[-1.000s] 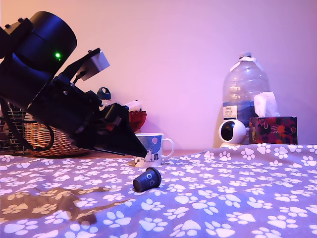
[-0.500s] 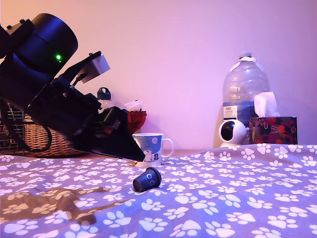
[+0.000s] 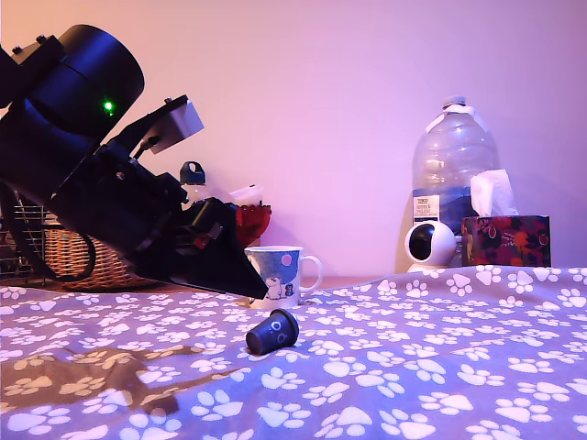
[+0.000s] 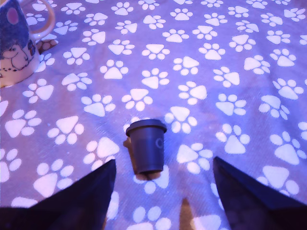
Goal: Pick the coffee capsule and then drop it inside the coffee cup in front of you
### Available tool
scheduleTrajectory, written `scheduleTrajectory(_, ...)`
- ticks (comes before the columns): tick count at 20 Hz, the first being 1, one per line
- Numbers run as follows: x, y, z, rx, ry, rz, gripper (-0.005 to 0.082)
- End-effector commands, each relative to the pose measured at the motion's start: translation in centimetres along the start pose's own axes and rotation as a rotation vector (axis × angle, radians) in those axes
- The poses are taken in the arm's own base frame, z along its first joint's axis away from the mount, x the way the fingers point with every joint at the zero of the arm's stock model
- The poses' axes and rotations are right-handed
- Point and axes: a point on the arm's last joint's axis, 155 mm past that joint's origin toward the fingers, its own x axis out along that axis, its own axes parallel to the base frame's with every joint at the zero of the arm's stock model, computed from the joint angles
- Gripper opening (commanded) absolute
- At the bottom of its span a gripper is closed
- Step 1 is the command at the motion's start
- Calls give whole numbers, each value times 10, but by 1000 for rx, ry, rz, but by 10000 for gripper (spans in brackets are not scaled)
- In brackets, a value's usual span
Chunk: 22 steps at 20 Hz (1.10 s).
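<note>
Pincer (image 4: 164,163) is released and empty, its jaws spread wide above the capsule (image 4: 146,146), which lies on its side on the paw-print cloth (image 4: 240,72) in line with the gap (no contact visible). Beyond, the cup (image 3: 278,275) stands upright, apart from the capsule. Judgement: no step is complete; grasp, lift, carry and drop all remain.

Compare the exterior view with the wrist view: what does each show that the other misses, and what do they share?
Exterior only: the arm's body, wicker basket, water bottle, tissue box. Wrist only: that the tool is open, with the coffee capsule lying ahead of its gap. Both: capsule, coffee cup, paw-print cloth.
</note>
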Motion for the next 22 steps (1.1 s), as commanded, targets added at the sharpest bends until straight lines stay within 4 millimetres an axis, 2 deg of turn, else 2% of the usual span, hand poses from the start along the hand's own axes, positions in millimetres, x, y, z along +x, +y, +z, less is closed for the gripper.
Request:
scheduleTrajectory(1, 5, 1, -3, 1, 15, -1, 589)
scheduleTrajectory(8, 15, 4, -1, -5, 72, -6, 589)
scheduleTrajectory(17, 51, 7, -3, 37, 160, -18, 588)
scheduleTrajectory(22, 63, 13, -12, 24, 213, -10, 586)
